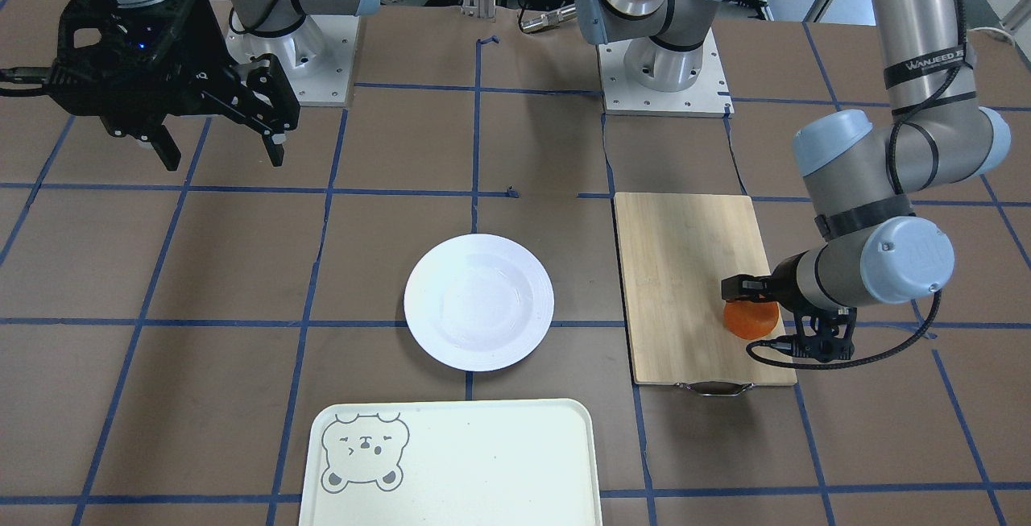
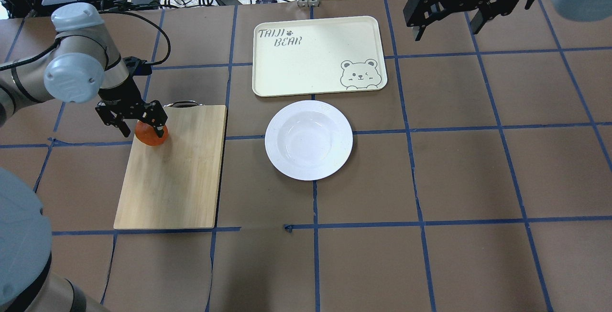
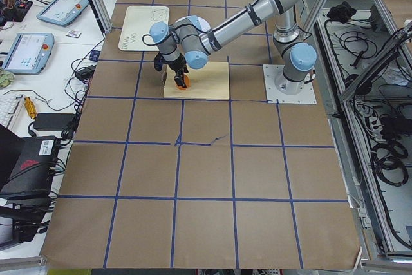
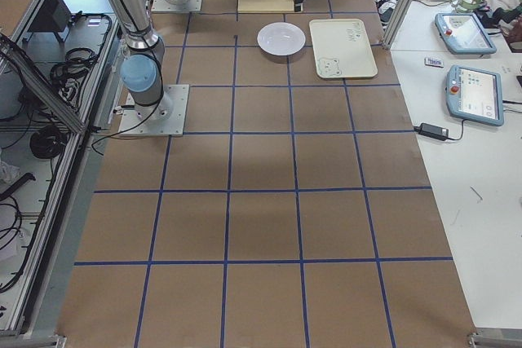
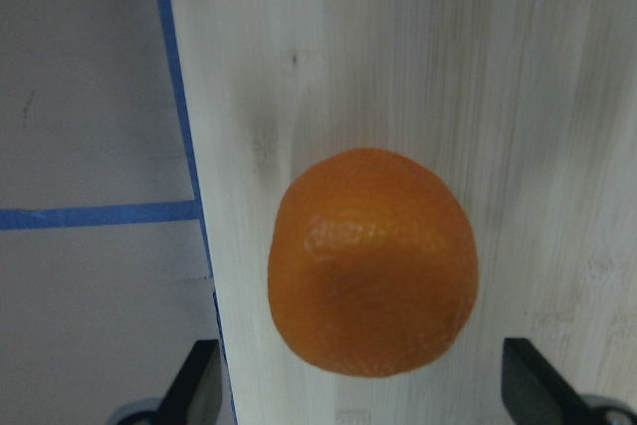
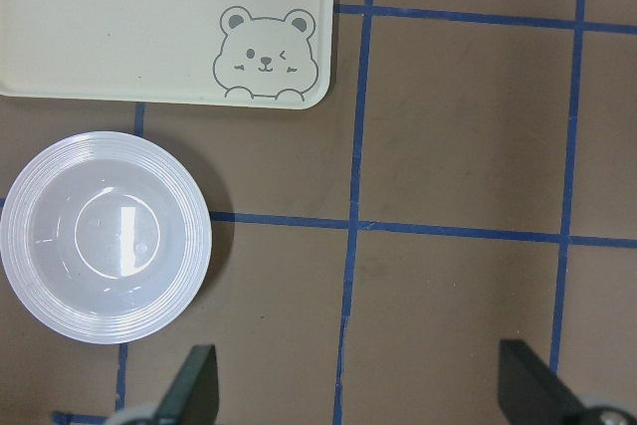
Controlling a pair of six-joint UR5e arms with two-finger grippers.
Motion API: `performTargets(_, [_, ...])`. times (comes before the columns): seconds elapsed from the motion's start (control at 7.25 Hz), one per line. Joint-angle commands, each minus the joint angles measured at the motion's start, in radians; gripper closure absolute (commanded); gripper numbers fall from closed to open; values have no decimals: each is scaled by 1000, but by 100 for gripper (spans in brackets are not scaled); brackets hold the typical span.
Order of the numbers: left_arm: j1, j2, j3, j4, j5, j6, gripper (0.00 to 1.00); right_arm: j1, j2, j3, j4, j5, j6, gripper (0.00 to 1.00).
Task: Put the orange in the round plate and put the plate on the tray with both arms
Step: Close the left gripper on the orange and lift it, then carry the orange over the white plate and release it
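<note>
the orange (image 2: 151, 136) sits at the far left corner of the bamboo board (image 2: 177, 178), well left of the empty round plate (image 2: 309, 140). the left gripper (image 2: 142, 133) hangs over it, jaws wide on either side of the fruit and not touching it, likely lined up to close and lift. the right gripper (image 1: 225, 157) hovers high at the far right, jaws wide too, probably to keep clear. the tray (image 2: 306, 59) lies just beyond the plate, so the two-arm carry looks short.
</note>
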Motion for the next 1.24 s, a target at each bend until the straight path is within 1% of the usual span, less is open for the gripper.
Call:
performTargets(0.0, [2, -14, 7, 20, 2, 49, 62, 3, 0, 5, 0, -3, -2, 0])
performTargets(0.14, [2, -11, 7, 46, 2, 46, 88, -3, 0, 9, 0, -11, -6, 0])
performTargets(0.28, [0, 8, 22, 45, -4, 32, 93, -3, 0, 11, 0, -11, -5, 0])
performTargets(0.41, [-14, 21, 74, 1, -42, 15, 93, -3, 0, 11, 0, -12, -6, 0])
performTargets(0.55, [-31, 24, 91, -51, -83, -82, 96, -4, 0, 11, -4, -12, -6, 0])
performTargets(0.69, [-88, 33, 89, -53, -144, -200, 99, -6, 0, 11, -16, -14, -6, 0])
performTargets(0.83, [-162, 41, 91, -52, -244, -327, 100, -6, 0, 11, -17, -12, -3, 0])
performTargets(0.97, [-239, 39, 95, -32, -299, -521, 100, -6, -2, 11, -15, -14, -3, 0])
performTargets(1.1, [-320, 13, 89, 36, -300, -739, 100, -3, 0, 13, -17, -12, 0, 0])
